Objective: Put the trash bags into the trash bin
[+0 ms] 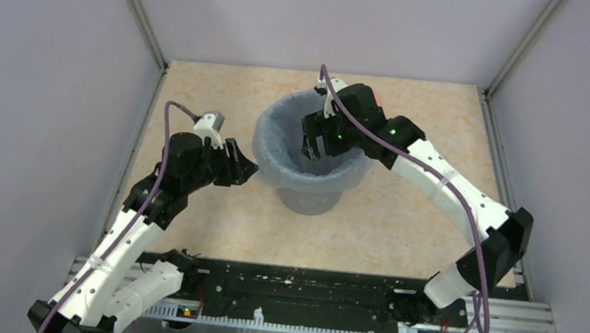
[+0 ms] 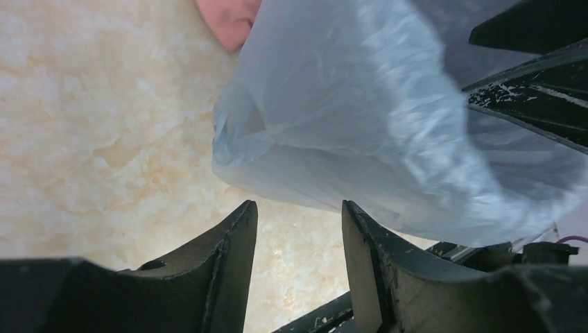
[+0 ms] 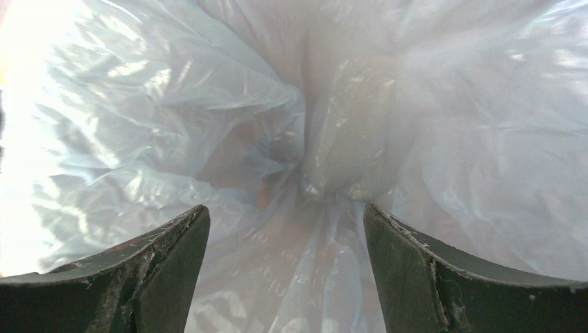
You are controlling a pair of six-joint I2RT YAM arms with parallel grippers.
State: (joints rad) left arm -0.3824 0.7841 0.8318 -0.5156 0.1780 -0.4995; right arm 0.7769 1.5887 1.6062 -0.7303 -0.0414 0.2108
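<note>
The grey trash bin [image 1: 310, 198] stands mid-table. The pale-blue trash bag [image 1: 275, 149] lines it and folds out over its rim. My left gripper [image 1: 252, 171] sits just outside the bin's left rim, open. In the left wrist view its fingers [image 2: 235, 239] are apart with bare table between them, and the bag's overhanging edge [image 2: 347, 118] hangs just beyond the tips. My right gripper [image 1: 316, 147] reaches down inside the bin. In the right wrist view it [image 3: 285, 216] is open wide above the crumpled bag [image 3: 208, 118], whose lettering shows faintly between the fingers.
A salmon-pink piece [image 2: 229, 17] lies on the beige table [image 2: 104, 139] beyond the bag, at the top of the left wrist view. Grey walls with metal posts [image 1: 138, 14] enclose the table. A black rail [image 1: 304, 287] runs along the near edge.
</note>
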